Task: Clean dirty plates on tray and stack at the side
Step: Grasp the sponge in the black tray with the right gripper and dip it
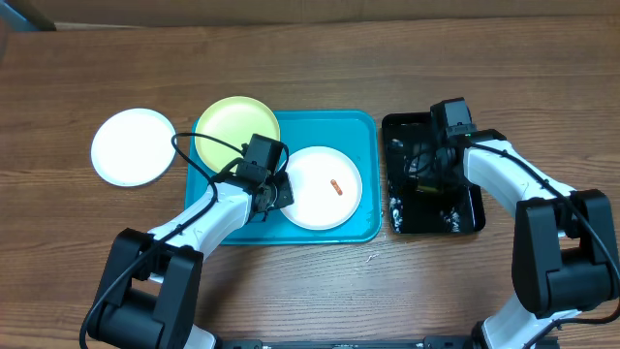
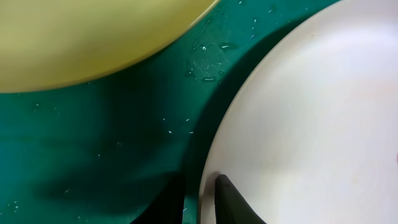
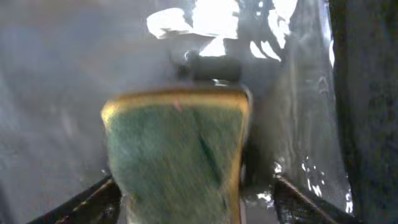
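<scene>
The plates run left to right in the overhead view. A bare white plate lies on the wooden table, just left of the turquoise tray. The yellow-green plate sits at the tray's far left corner. The smeared white plate lies in the tray's right half, with its orange-brown smear near the centre.

The left gripper is at the left rim of the smeared white plate. Its wrist camera shows what the overhead view hides: the jaws are drawn almost together, with one finger outside the rim and the other on the plate's upper face, pinching the edge. That view also shows water drops on the tray floor between the two plates.

Right of the turquoise tray is a glossy black tray, with the right gripper lowered into it. From overhead its load is hard to read. The right wrist view shows a green-faced, yellow-edged sponge standing between the spread fingers. The jaws are wide, with a clear gap on the sponge's right side, so nothing is gripped. Wet glare marks the black floor around it.
</scene>
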### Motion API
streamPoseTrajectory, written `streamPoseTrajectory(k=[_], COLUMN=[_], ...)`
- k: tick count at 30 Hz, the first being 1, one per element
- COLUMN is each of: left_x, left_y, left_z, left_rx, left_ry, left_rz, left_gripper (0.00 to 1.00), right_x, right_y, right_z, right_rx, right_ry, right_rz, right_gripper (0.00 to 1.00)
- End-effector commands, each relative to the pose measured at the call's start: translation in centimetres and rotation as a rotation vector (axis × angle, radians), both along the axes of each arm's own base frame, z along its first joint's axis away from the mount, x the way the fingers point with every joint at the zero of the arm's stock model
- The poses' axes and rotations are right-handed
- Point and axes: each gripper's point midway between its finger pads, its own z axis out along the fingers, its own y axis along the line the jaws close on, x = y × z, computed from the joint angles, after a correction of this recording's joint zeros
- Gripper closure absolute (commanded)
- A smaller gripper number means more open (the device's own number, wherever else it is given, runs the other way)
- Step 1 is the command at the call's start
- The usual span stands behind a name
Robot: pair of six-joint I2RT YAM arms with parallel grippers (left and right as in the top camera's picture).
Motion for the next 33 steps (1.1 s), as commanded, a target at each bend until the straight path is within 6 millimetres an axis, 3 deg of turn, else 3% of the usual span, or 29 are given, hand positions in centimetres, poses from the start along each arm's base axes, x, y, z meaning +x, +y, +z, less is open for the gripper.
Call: streamPoseTrajectory(k=[1, 4, 5, 9, 21, 26, 33], left_x=[-0.1, -0.1, -0.1, 0.0, 0.3, 0.3, 0.3], left_y=[0.9, 0.9, 0.9, 1.3, 1.1, 1.1, 1.1], left_z=[-0.4, -0.4, -0.4, -0.4, -0.3, -0.3, -0.3], left_rx=[0.021, 0.023, 0.024, 0.046, 0.053, 0.052, 0.052], left_ry=[0.012, 0.011, 0.011, 0.004, -0.014, -0.015, -0.014], left_rz=[0.028, 0.026, 0.023, 0.027, -0.006, -0.006, -0.007], left_gripper=[0.82, 0.91, 0.96, 0.96, 0.95, 0.85, 0.92], right_x=[0.5, 0.4, 0.4, 0.7, 1.9, 2.4, 2.2], right_y=[-0.1, 0.0, 0.2, 1.9, 1.9, 1.7, 0.6], right_z=[0.7, 0.6, 0.6, 1.4, 3.4, 4.5, 4.4], right_rx=[-0.004, 0.0, 0.013, 0.104, 0.066, 0.046, -0.013], right_ry=[-0.014, -0.014, -0.012, -0.008, -0.022, -0.026, -0.019], right_rz=[-0.005, -0.004, 0.0, 0.031, 0.145, 0.142, 0.13], right_gripper=[0.56, 0.96, 0.96, 0.96, 0.96, 0.96, 0.96])
